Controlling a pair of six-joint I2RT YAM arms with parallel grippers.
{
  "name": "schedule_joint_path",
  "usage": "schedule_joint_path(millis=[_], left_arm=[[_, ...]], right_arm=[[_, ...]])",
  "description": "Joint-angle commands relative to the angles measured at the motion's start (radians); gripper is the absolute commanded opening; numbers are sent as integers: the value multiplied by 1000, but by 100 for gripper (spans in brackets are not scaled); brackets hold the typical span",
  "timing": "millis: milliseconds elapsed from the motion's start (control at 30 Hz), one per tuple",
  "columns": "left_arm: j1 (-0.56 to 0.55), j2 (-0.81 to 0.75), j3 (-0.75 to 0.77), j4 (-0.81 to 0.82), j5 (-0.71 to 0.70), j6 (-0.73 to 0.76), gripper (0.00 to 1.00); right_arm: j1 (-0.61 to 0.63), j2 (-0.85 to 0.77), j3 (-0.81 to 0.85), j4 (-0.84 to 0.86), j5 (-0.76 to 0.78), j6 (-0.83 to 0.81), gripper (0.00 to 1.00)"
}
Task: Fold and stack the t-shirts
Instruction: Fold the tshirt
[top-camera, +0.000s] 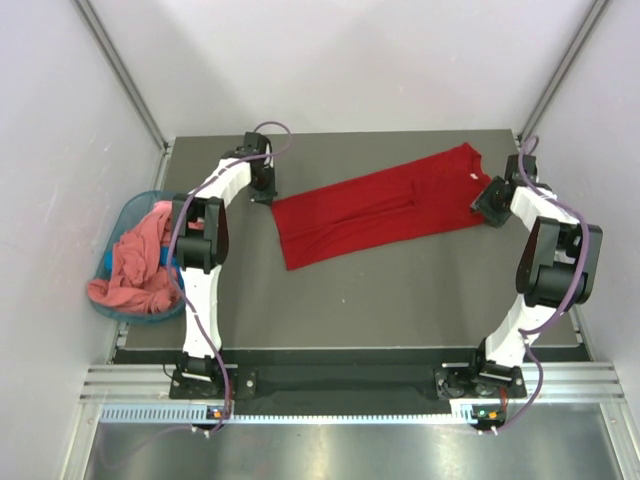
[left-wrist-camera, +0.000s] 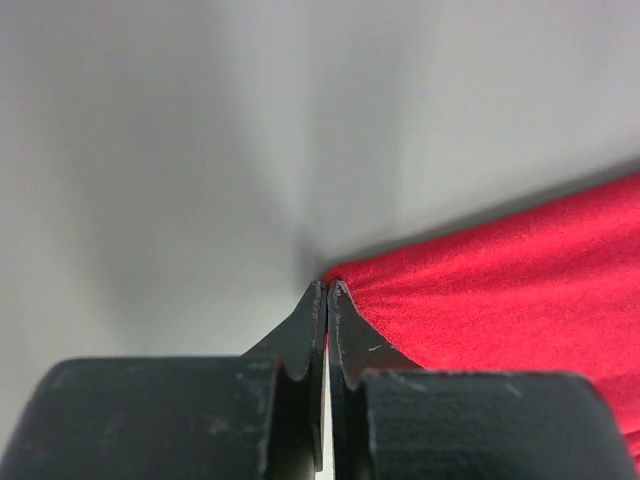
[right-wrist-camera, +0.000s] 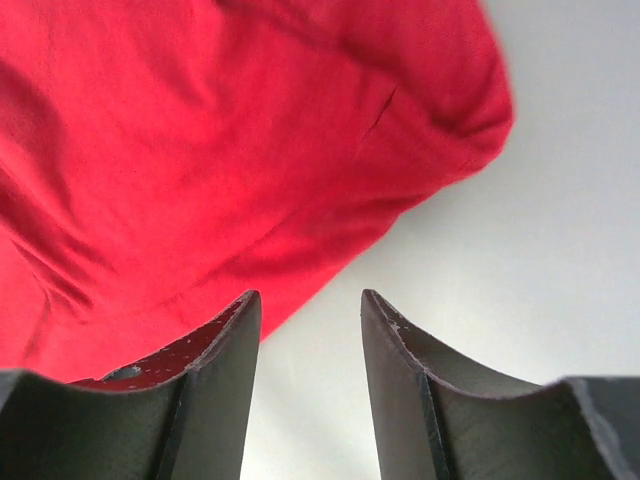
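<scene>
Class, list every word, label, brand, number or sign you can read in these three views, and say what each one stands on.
No text can be read in any view.
The white neck label on the red t-shirt: too small to read.
The pink t-shirt and the teal basket: no print visible.

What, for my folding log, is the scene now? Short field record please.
red t-shirt: lying long and narrow across table, collar toward right arm
salmon t-shirt: bunched in teal basket off table's left edge
left fingers: shut on red t-shirt's hem corner
right fingers: open beside collar end, holding nothing
stack: none yet
</scene>
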Motion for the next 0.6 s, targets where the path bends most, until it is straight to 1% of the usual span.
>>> schedule_joint_path(millis=[0, 200, 467, 500, 567], left_arm=[[19, -66, -64, -108, -122, 8, 0], [25, -95, -84, -125, -168, 4, 0], [30, -98, -87, -137, -182, 2, 0], [30, -97, -87, -140, -182, 1, 0], [30, -97, -90, -146, -177, -1, 0]], right_arm=[[-16, -3, 9, 119, 21, 39, 45], [-51, 103, 21, 196, -26, 94, 46], [-75, 207, 80, 229, 0, 126, 45], [-76, 215, 89, 228, 3, 123, 43], [-84, 239, 118, 217, 8, 97, 33]])
